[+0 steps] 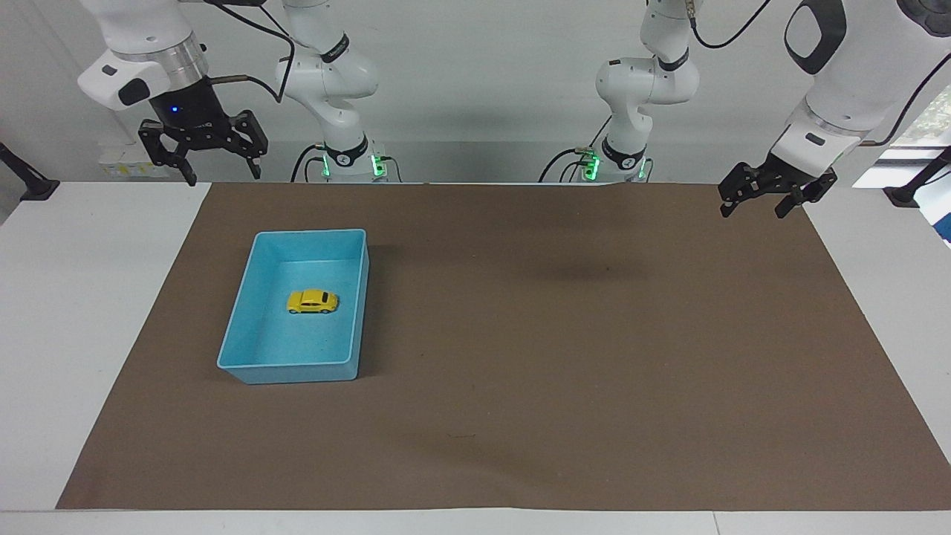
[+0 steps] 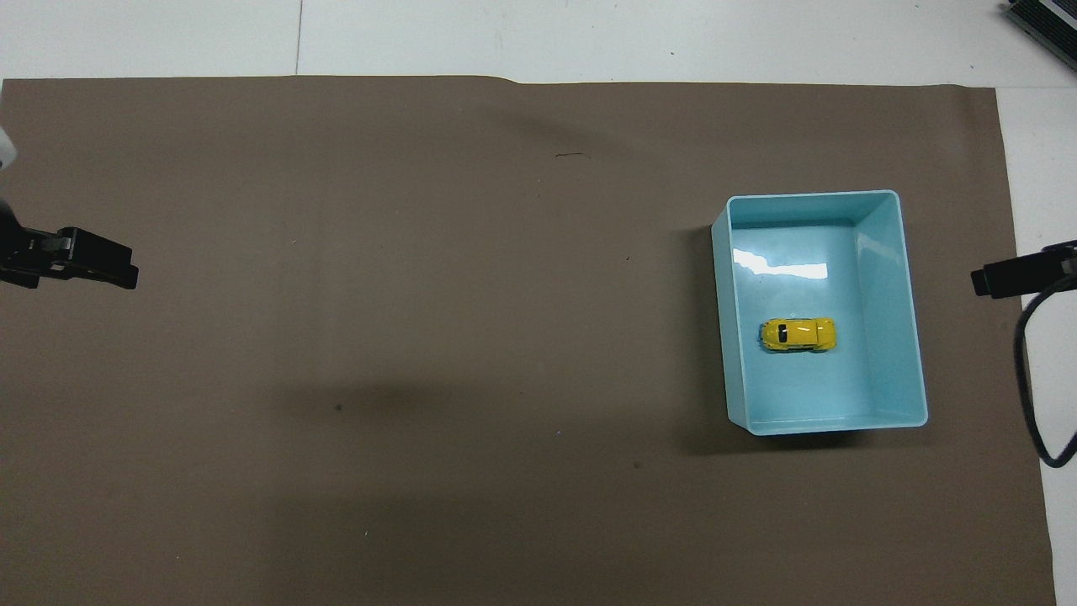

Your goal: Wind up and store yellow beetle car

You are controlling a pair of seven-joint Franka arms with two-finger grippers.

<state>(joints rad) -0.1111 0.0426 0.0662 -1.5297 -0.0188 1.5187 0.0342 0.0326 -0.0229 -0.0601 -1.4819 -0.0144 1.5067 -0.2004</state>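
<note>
blue tray (image 1: 355, 297) as landmark, toward right arm's end of table. right gripper (image 1: 202, 152) raised, clear of tray, jaws spread, empty. yellow beetle car (image 1: 312, 301) sits inside tray, on wheels. left gripper (image 1: 767, 195) well apart from tray, over mat corner, jaws spread, empty, waiting. judgement: car stowed, nothing left visible.

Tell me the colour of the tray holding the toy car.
Light blue tray, clearest in the overhead view.
</note>
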